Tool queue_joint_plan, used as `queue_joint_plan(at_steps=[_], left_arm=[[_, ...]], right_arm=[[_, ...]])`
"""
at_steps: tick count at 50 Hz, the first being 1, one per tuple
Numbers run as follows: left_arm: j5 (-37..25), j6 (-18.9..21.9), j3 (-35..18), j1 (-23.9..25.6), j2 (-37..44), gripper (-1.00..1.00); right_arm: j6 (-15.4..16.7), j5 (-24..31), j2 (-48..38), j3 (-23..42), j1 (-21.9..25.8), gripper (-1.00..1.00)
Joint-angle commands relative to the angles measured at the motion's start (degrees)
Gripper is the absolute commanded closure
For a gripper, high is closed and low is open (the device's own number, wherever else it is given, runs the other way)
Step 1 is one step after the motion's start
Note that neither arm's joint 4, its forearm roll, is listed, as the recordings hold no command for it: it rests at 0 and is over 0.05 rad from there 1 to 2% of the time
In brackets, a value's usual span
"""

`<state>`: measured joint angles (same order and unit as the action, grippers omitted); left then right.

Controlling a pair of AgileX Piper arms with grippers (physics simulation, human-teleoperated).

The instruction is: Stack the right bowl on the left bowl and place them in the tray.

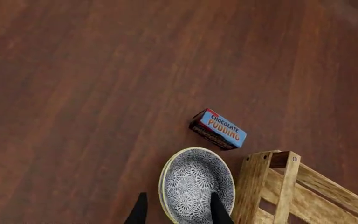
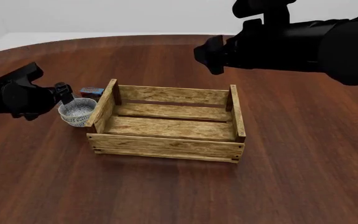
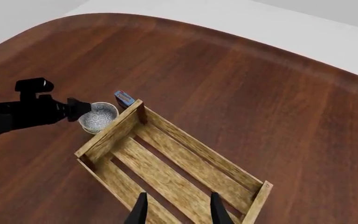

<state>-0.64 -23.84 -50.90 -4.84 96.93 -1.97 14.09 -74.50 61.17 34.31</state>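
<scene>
while the left end effector [image 2: 64, 95] is open at the stacked bowls [image 2: 78, 112], the right end effector [image 3: 175, 210] hangs released.

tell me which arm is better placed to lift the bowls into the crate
Left. The left gripper is already at the speckled bowl, just outside the wooden crate. The right gripper hangs open high above the crate.
</scene>
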Motion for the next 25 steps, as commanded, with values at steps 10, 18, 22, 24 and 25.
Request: queue_joint_plan(at_steps=[10,18,22,24,25], left_arm=[[-9.1,6.6,-5.3,-1.1,-4.7,-1.00],[-12.7,9.0,-8.1,-0.5,-5.5,-1.00],[-13.5,11.4,-9.3,-1.7,-4.3,-1.00],[-13.5,11.0,-9.3,-1.4,-4.2,-1.00],[-13.5,11.0,-9.3,-1.4,-4.2,-1.00]], right_arm=[[0.2,0.1,0.1,-0.2,0.1,-1.00],[0.4,-0.1,-0.2,-0.2,0.1,-1.00],[0.4,-0.1,-0.3,-0.2,0.1,-1.00],[0.4,-0.1,-0.4,-0.2,0.1,-1.00],[0.4,-0.1,-0.4,-0.2,0.1,-1.00]])
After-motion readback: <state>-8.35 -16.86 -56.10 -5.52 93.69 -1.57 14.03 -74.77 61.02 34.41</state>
